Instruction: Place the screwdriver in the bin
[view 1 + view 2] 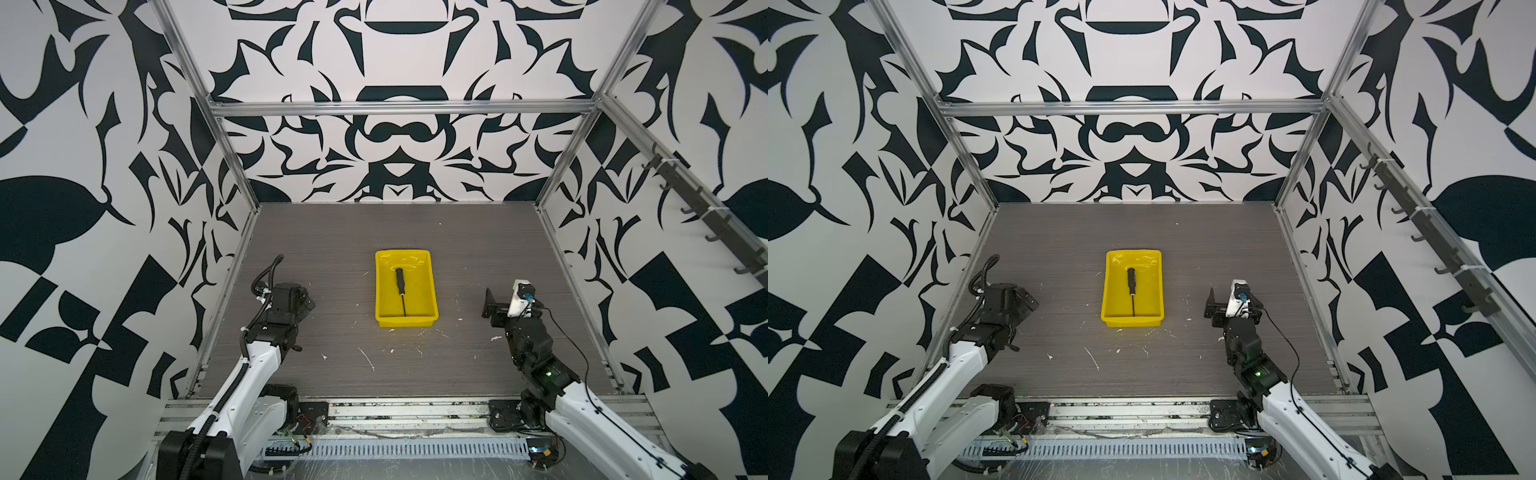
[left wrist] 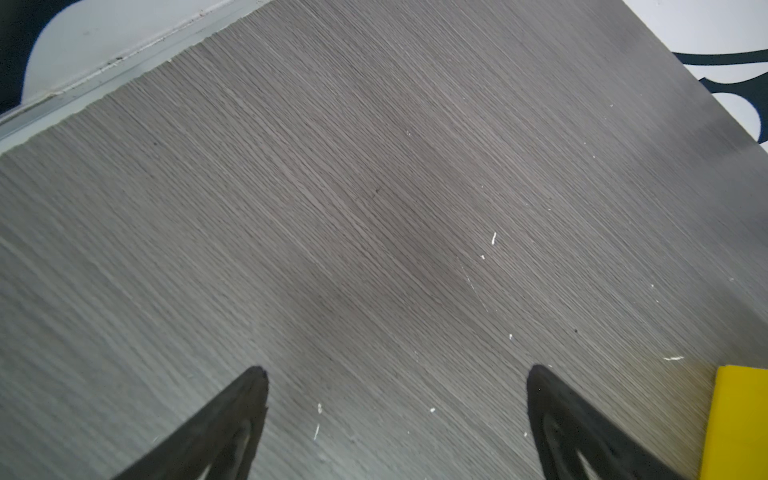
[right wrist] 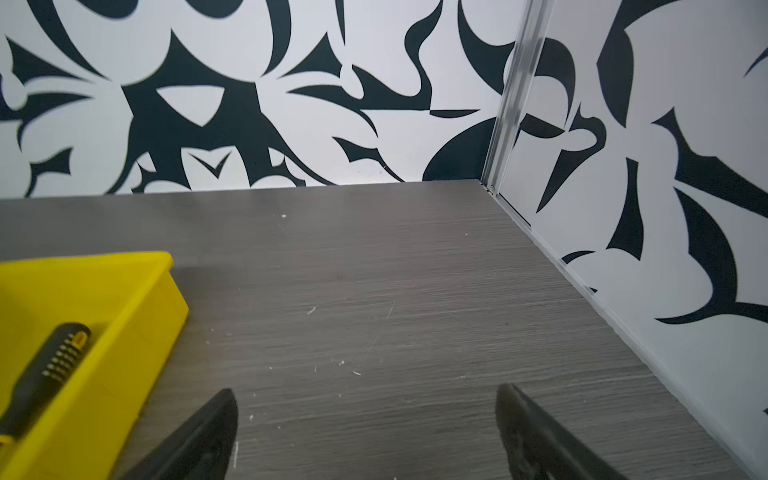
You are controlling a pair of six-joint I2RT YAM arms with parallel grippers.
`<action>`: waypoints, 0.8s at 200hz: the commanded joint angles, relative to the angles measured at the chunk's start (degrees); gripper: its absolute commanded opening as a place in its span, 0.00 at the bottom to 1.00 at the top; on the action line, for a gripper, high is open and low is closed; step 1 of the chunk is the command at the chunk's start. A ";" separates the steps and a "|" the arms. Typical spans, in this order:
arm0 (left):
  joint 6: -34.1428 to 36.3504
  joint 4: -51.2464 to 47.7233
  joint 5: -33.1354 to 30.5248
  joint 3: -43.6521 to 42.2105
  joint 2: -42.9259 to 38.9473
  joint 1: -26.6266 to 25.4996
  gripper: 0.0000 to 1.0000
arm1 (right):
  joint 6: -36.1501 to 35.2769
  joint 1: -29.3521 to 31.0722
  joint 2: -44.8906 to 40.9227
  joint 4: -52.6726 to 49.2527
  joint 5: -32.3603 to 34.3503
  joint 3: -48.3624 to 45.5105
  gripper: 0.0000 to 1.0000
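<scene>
Found the screwdriver point(image 1: 401, 291) lying flat inside the yellow bin point(image 1: 420, 291). Could not read the yellow mark point(image 3: 79, 341) on its handle. Found left gripper point(image 2: 395, 374) and right gripper point(image 3: 366, 390) spread wide, empty.

Shows only a corner of the bin point(image 2: 735, 424) in the left wrist view. Loses the shaft of the screwdriver point(image 3: 43, 376) past the picture's edge in the right wrist view. Leaves its tip too small to tell in both top views.
</scene>
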 commanded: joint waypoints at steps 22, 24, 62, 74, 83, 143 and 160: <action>-0.29 -0.53 -0.07 1.61 0.91 0.12 1.00 | -17.83 -0.07 9.33 11.89 -0.14 2.63 0.99; -0.32 -0.53 -0.14 1.67 1.03 0.12 1.00 | -18.71 -0.07 9.86 12.39 -0.25 2.51 1.00; -0.44 -0.03 0.21 1.93 2.43 0.12 1.00 | -25.21 -2.62 20.42 20.81 0.52 2.96 0.99; -0.44 -0.29 0.23 2.16 3.05 0.12 1.00 | -23.46 -3.84 23.41 21.98 -0.31 3.35 1.00; -0.44 -0.36 0.28 2.49 3.52 0.12 1.00 | -21.70 -4.72 25.71 23.43 -1.08 3.41 1.00; -0.53 -0.97 0.36 3.18 4.74 0.11 0.99 | -15.91 -9.03 45.11 39.33 -6.38 5.68 1.00; -0.53 -0.96 0.28 3.12 4.62 0.12 0.99 | -12.30 -11.85 49.57 43.30 -8.88 5.78 1.00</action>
